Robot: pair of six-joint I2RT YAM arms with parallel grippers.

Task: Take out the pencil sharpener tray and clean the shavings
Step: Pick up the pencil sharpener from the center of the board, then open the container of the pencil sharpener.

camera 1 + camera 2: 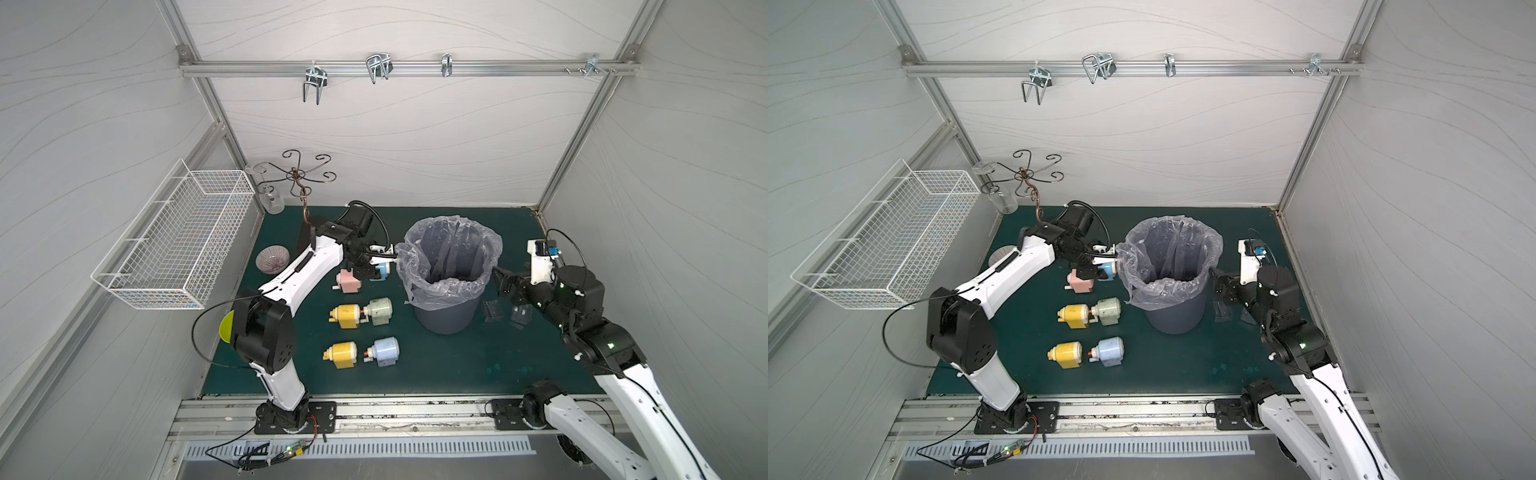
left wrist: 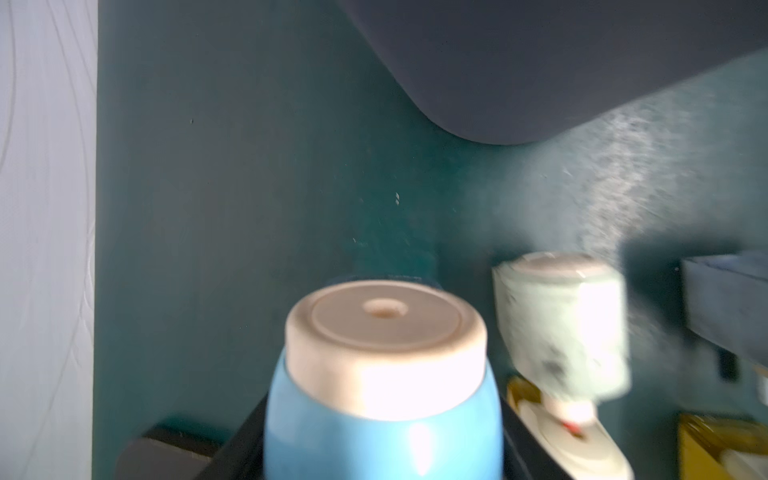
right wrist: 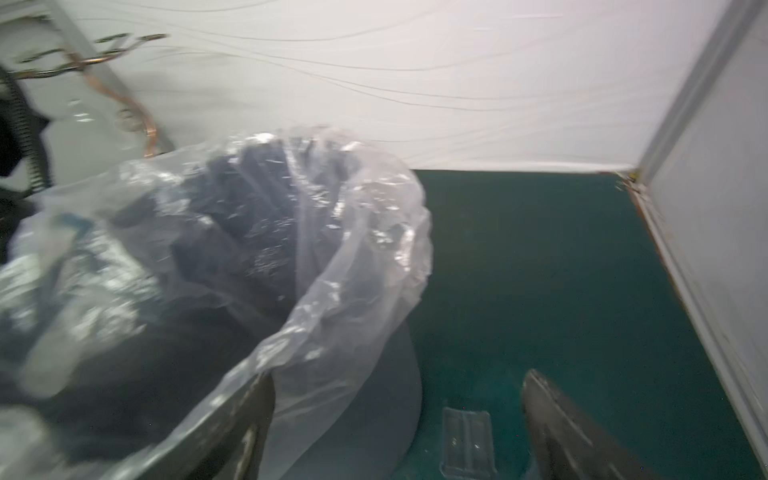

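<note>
My left gripper [image 1: 371, 271] [image 2: 382, 453] is shut on a blue pencil sharpener [image 1: 381, 272] [image 1: 1108, 270] [image 2: 382, 415]. Its cream cap [image 2: 386, 332] points away from the wrist, and it sits just left of the lined bin [image 1: 446, 286]. My right gripper [image 1: 501, 283] [image 3: 399, 419] is open with nothing between its fingers [image 3: 561, 424], beside the bin's right rim. Two clear trays [image 1: 492, 311] [image 1: 521, 314] lie on the mat right of the bin; one tray [image 3: 465, 440] shows in the right wrist view. I cannot make out any shavings.
On the green mat left of the bin lie a pink sharpener [image 1: 348, 281], two yellow ones [image 1: 347, 316] [image 1: 341, 354], a green one [image 1: 378, 311] and a pale blue one [image 1: 384, 351]. A bowl [image 1: 272, 259], cup stand [image 1: 299, 178] and wire basket [image 1: 178, 245] are at the back left.
</note>
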